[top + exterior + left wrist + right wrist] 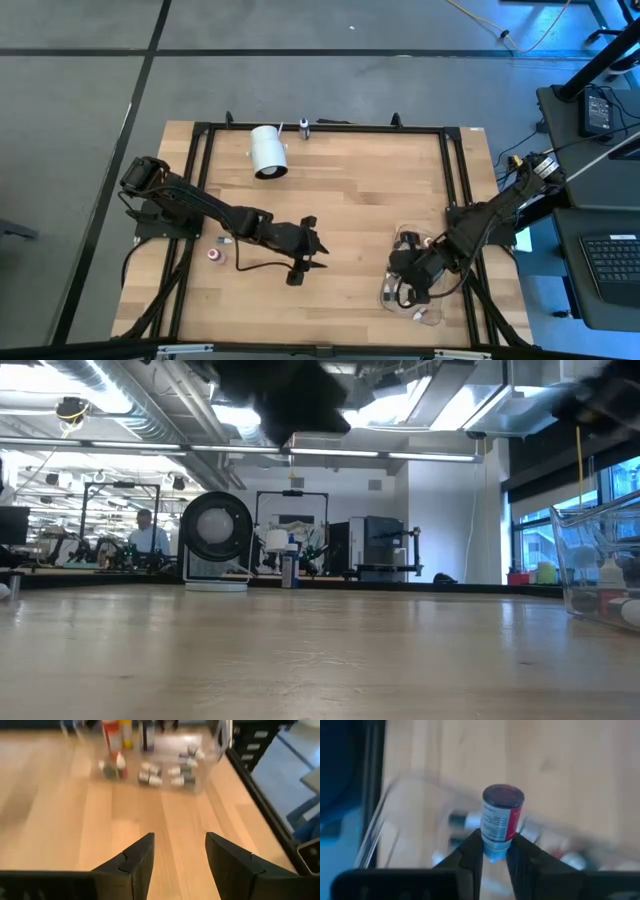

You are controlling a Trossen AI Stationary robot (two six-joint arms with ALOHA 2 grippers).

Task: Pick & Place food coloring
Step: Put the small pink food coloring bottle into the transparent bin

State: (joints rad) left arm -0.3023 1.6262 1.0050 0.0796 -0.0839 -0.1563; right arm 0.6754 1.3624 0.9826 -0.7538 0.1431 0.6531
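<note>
Small bottles (150,772) lie in a clear container (405,240) at the table's (360,180) right side

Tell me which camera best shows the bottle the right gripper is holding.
The right wrist view: the food coloring bottle fills the centre, clamped between the right gripper fingers. The high view hides it under that arm; the low and left wrist views show only the clear container.

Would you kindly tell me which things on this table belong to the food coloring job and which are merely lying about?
Part of the job:
- food coloring bottle clamped in the right tool
- loose bottles in the clear container
- two bottles on the table beside the left arm
- left tool, open and empty

Lying about:
- white cylinder
</note>
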